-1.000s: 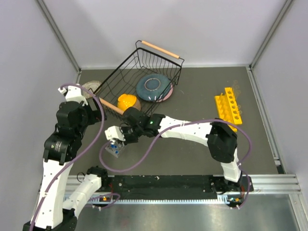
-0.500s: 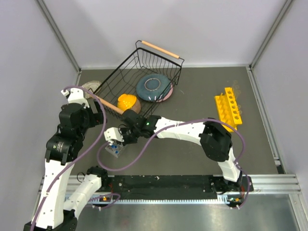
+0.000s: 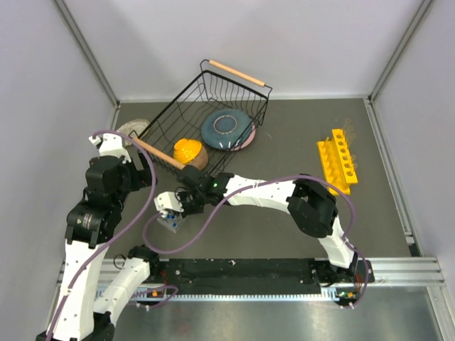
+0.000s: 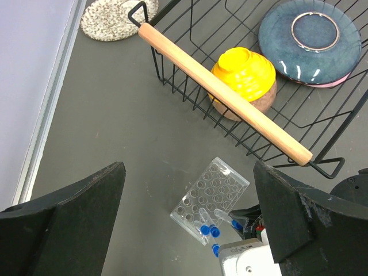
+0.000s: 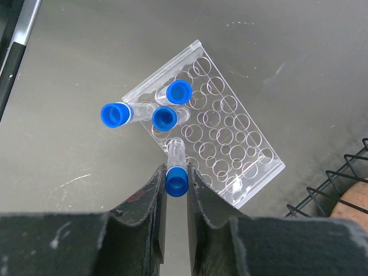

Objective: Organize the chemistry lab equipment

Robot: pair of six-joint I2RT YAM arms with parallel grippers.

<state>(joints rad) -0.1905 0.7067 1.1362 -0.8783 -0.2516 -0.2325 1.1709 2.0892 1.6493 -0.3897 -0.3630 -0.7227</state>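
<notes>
A clear plastic tube rack (image 5: pixel 230 146) lies on the dark table; it also shows in the left wrist view (image 4: pixel 214 192) and the top view (image 3: pixel 169 220). Three blue-capped tubes (image 5: pixel 165 118) stand or lean in its near corner. My right gripper (image 5: pixel 176 185) is shut on another blue-capped tube (image 5: pixel 176 172), its clear tip just above the rack's edge holes. My left gripper (image 4: pixel 187 224) is open and empty, high above the rack. A yellow holed rack (image 3: pixel 338 162) lies at the right. The glass rods do not show clearly.
A black wire basket (image 3: pixel 245 99) with wooden handles (image 4: pixel 224 95) stands at the back, holding a blue plate (image 3: pixel 226 130) and an orange bowl (image 3: pixel 187 150). A speckled disc (image 3: pixel 131 128) lies left of it. Side walls close in the table.
My right gripper has moved down with the tube, closer over the clear rack. The left arm has shifted slightly.
</notes>
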